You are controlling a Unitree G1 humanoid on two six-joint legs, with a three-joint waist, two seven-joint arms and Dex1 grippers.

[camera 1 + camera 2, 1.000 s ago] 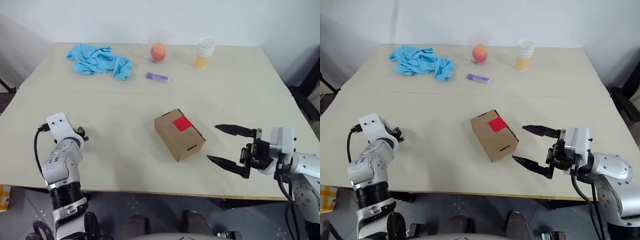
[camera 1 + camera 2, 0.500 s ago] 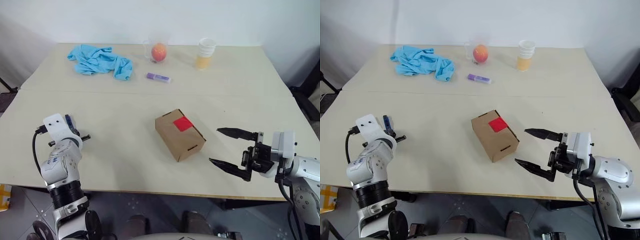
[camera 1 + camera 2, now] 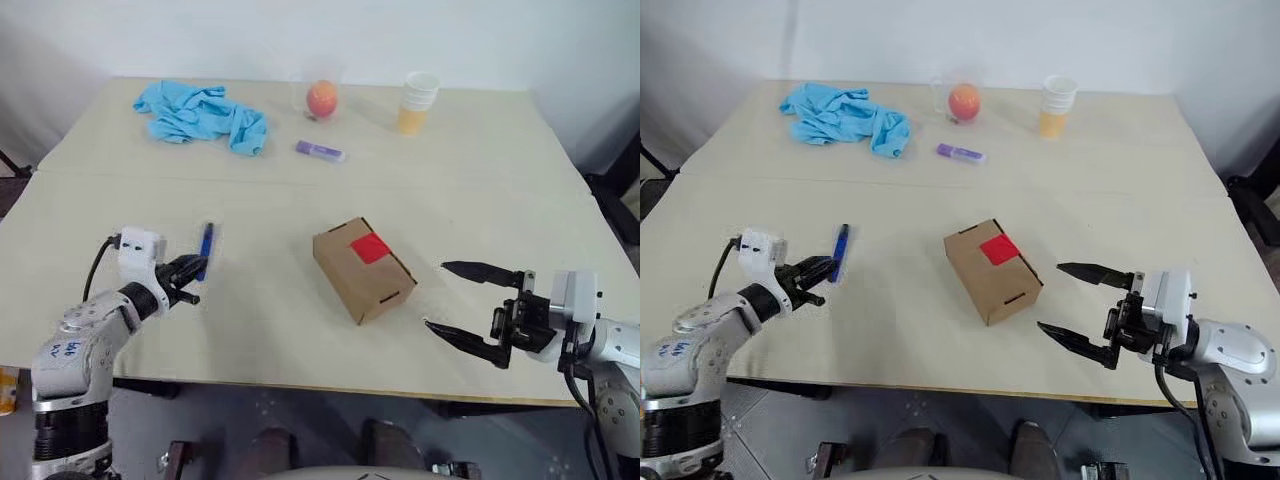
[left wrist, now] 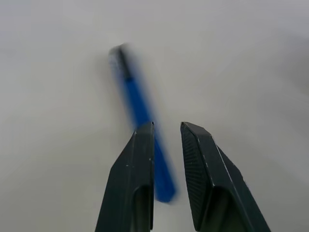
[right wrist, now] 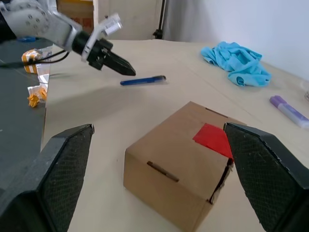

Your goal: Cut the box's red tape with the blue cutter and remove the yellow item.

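Box [image 3: 363, 268] sits closed near the middle of the worktop [image 3: 480, 190], turned at an angle to me, with the red tape [image 3: 369, 248] patch on its top face towards the far corner. I see slot cut-outs along its near side.

Off to the left, well apart from the box, the blue cutter [image 3: 205, 248] lies flat on the worktop. My left pincer [image 3: 195, 270] is right at the cutter's near end, fingers drawn close with just a slim gap between them. Nothing sits in that gap; in the wrist view the cutter runs beneath one finger and the gap, and I can't tell whether it touches.

On the other side, my right pincer [image 3: 437, 295] hovers just right of the box, jaws spread wide and empty, pointing at it.

Along the far edge I have a crumpled blue cloth [image 3: 200, 113], a purple marker [image 3: 319, 151], an orange ball [image 3: 321, 98] and a paper cup [image 3: 415, 102]
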